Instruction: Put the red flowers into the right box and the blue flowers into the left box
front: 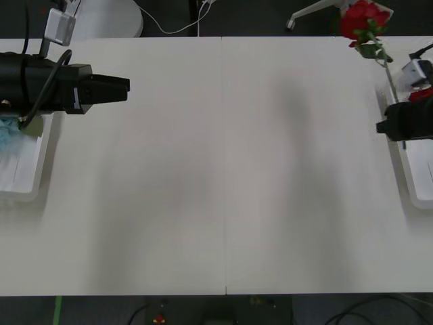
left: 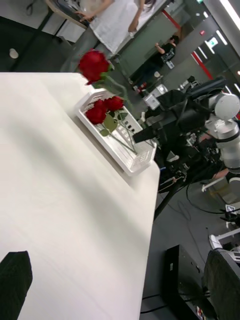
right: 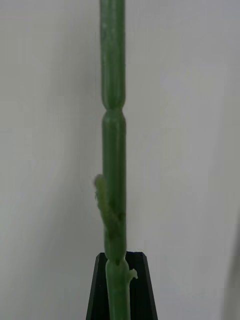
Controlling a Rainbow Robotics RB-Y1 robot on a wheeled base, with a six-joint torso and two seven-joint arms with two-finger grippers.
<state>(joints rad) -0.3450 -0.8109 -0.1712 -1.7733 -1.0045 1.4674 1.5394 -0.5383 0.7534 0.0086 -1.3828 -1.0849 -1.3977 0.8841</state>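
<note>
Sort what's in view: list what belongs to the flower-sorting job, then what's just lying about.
Job: red flowers, one held by the right gripper above the right box; blue flowers in the left box; left gripper, open.

Lying about: table, floor cables.

**White table with a tray at each end**

A wide white table (front: 223, 169) fills the front view, with a thin seam down its middle. The left box (front: 27, 159), a shallow white tray, sits at its left edge. The right box (front: 416, 172), a matching tray, sits at its right edge.
</note>
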